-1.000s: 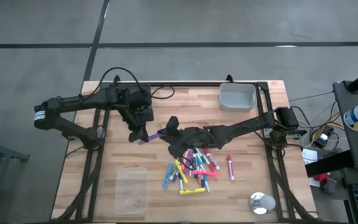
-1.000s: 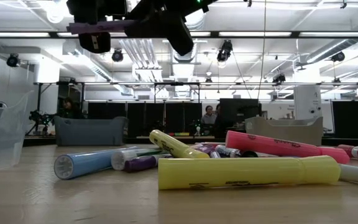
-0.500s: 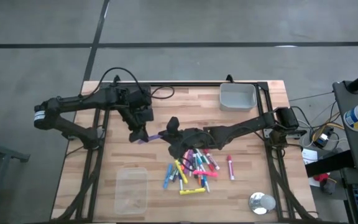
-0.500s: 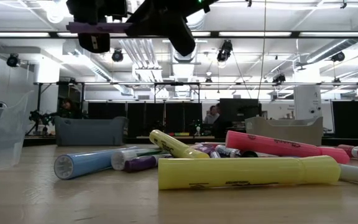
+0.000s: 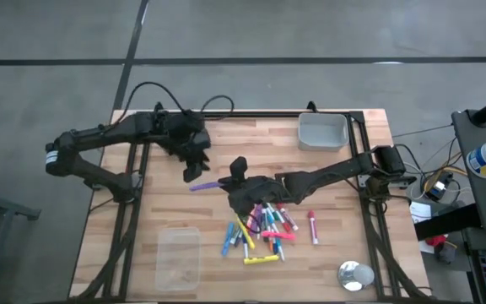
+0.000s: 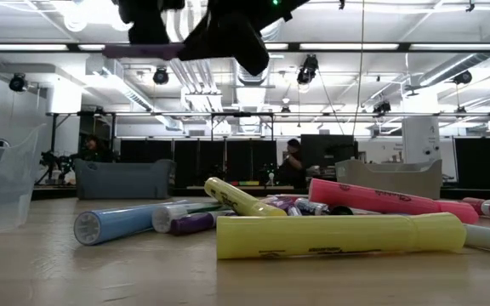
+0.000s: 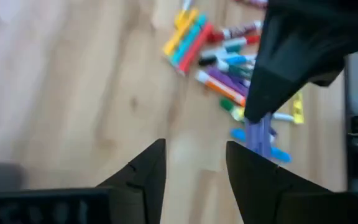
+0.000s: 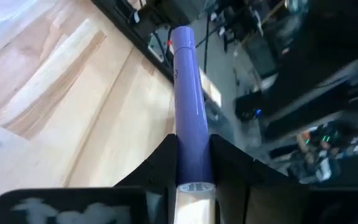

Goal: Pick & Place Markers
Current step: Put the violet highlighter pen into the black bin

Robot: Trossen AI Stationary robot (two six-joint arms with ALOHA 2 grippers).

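High view: slim purple capped marker (image 5: pixel 207 184) clamped in right end effector (image 5: pixel 229 181) above tabletop (image 5: pixel 251 139) centre, left end effector (image 5: pixel 194 169) spread and empty beside it; best carried level toward clear plastic bin (image 5: pixel 179 259).

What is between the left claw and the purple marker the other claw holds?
Nothing: in the high view, only bare table separates the open left gripper from the purple marker in the right gripper.
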